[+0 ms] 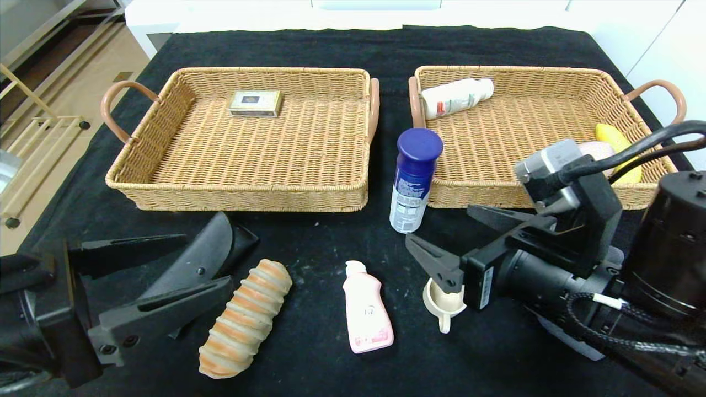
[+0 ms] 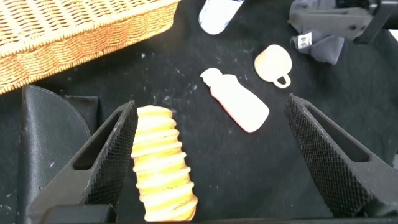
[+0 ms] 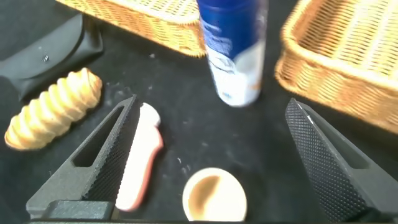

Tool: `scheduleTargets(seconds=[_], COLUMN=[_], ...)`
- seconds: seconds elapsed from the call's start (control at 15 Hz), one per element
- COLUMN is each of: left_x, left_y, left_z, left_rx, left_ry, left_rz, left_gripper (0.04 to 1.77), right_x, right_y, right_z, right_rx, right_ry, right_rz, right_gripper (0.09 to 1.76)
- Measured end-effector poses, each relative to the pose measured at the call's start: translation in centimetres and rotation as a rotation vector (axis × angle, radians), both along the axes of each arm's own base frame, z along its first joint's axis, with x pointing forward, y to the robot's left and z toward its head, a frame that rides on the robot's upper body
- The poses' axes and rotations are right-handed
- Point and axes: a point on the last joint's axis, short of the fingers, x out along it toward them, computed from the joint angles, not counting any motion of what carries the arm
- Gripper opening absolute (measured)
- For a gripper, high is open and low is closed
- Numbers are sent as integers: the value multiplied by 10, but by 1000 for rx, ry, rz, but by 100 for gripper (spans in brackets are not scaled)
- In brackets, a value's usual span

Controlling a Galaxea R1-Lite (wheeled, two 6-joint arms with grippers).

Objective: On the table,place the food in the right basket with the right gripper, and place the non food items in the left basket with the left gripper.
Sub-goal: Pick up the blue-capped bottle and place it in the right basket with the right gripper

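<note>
Two baskets are set side by side on the black table (image 1: 331,231): left basket (image 1: 165,182) and right basket (image 1: 551,193). A small box (image 1: 256,103) with a dark emblem lies in the left basket; its print is not readable. In the right basket a white bottle (image 1: 456,97) lies on its side with a red and green label, text too small to read. A yellow item (image 1: 613,138) and a pale pink item (image 1: 598,150) sit at that basket's right end, both partly hidden behind the right arm.

A blue-capped can (image 1: 412,182) stands upright between the baskets' front corners; its label print is illegible. A pink bottle (image 1: 367,309) lies flat in front, faint markings unreadable. A ridged bread roll (image 1: 245,320) lies left of it. A dark curved object (image 1: 198,259) lies beside the roll, partly covered by the left gripper.

The right gripper (image 1: 441,242) is held low with jaws wide apart, nothing gripped; a cream cup (image 1: 443,300) sits just under its near finger, half hidden. The left gripper (image 1: 160,270) is also spread wide and empty, the roll just beside its lower finger.
</note>
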Motion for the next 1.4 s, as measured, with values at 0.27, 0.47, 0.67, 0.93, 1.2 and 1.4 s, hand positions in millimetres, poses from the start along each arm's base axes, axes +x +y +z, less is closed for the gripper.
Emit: scheduleTargets(seconds=[0.27,0.47,0.67,0.93,1.2,1.4], left_x=[1,1,1,2,2,3], left_y=[0,0,0,0,-1,-1], left_z=[0,-1,-1,-1,-2,-3], left_rx=[1,1,2,2,4,4], left_ry=[2,4,6,6,10,13], left_rz=[0,0,0,0,0,0], left_gripper=[172,172,172,172,172,172], right_x=[16,27,37,46,60,62], right_y=[21,33,39,43,40,42], right_z=[5,5,5,5,10,10], right_rx=[25,41,50,60,76,78], right_ry=[-33,-50,-57,-67,-84,-88], right_rz=[-36,-63,-96,-118,-154,-154], right_gripper=[171,171,171,171,171,171])
